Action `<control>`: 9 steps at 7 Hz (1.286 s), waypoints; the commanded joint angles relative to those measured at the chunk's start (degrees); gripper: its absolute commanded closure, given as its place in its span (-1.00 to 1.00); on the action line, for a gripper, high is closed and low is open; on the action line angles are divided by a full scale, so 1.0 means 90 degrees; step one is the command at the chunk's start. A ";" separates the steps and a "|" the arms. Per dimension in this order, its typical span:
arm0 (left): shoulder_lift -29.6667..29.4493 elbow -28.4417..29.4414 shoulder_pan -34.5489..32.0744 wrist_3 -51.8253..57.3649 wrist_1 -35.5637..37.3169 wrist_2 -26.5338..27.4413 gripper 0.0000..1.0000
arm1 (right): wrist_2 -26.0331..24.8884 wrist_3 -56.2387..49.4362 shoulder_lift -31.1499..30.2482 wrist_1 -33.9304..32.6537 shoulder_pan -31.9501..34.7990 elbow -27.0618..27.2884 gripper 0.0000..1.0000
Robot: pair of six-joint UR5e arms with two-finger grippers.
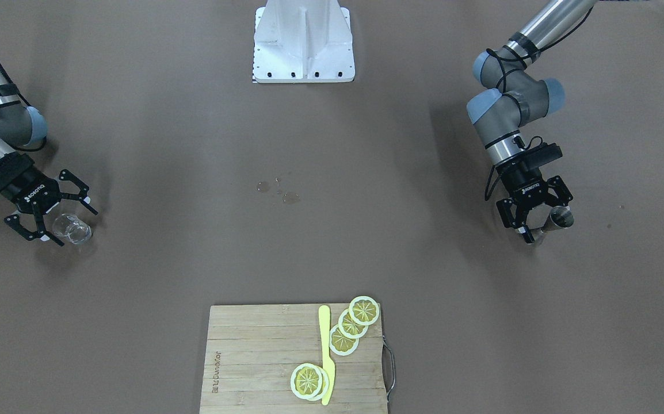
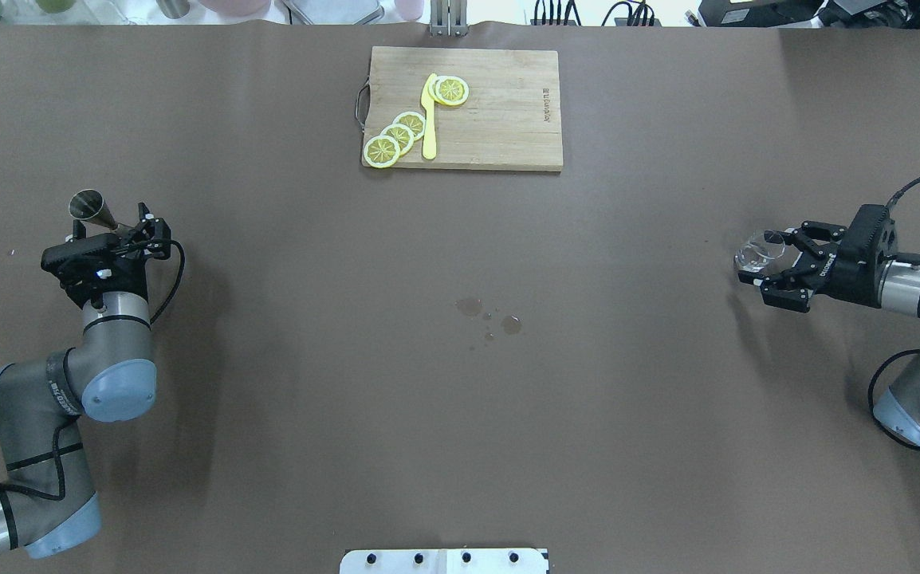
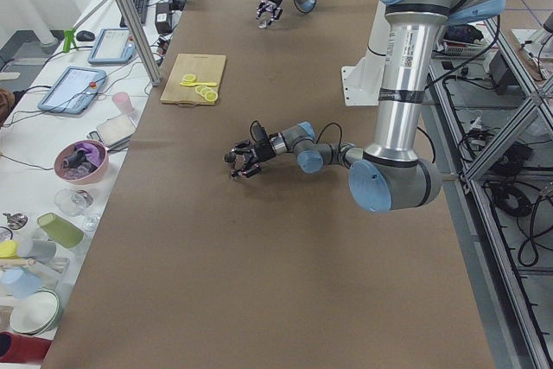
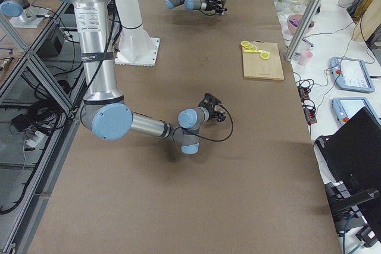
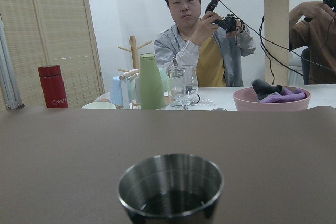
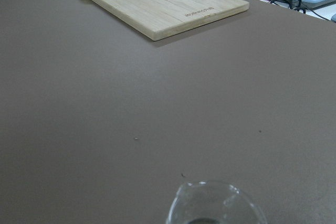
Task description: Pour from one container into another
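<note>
ROBOTIQ is printed on the right gripper [image 1: 76, 227] and the left gripper [image 1: 548, 221]. The cutting board [image 1: 251, 351] bears a branded mark (illegible).

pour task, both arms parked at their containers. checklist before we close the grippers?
1. Left gripper open at the steel jigger: ok.
2. Right gripper open at the glass: ok.
3. Containers gripped: not ok, neither yet.
4. Jigger upright, centred in the left wrist view: ok.
5. Liquid in the jigger: cannot tell, inside is dark.
6. Table dry: not ok, droplets at mid-table.
</note>
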 commanded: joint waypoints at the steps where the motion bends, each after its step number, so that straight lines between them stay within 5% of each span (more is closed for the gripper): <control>1: 0.0005 0.0037 0.0062 -0.0190 0.0019 0.0089 -0.93 | 0.0095 -0.0011 -0.0019 0.0150 -0.0006 -0.0010 -0.80; 9: 0.0054 0.0095 0.0130 -0.0590 0.0107 0.0089 -0.84 | 0.0174 -0.0079 0.0118 0.0375 -0.0006 -0.0381 -0.81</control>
